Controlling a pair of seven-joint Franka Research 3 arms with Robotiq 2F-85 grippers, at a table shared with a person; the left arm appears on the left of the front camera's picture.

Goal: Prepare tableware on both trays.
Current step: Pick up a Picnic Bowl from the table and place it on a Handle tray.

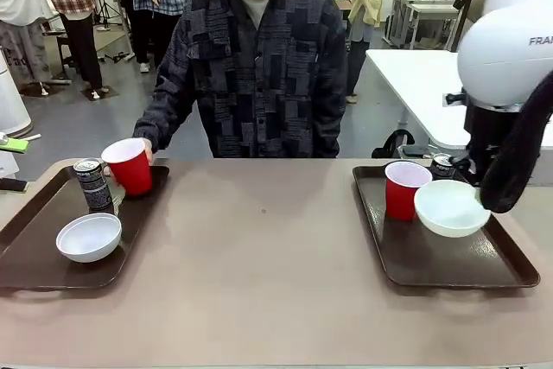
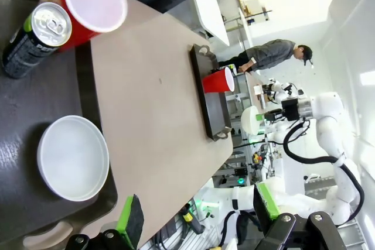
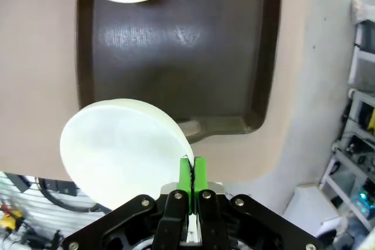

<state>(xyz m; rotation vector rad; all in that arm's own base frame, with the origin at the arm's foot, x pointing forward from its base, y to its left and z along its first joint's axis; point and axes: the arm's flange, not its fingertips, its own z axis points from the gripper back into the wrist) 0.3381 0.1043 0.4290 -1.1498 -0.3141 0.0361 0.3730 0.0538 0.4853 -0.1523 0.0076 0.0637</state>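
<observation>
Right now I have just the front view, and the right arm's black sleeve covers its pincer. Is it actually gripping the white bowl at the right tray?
Observer: Yes. In the right wrist view the right pincer is shut on the rim of the white bowl, with the green pads pinching its edge.
Operator: And the left pincer, what is it doing?
Observer: The left wrist view shows the left pincer open with its pads wide apart and holding nothing. It looks down on the left tray and the other bowl resting in it.
</observation>
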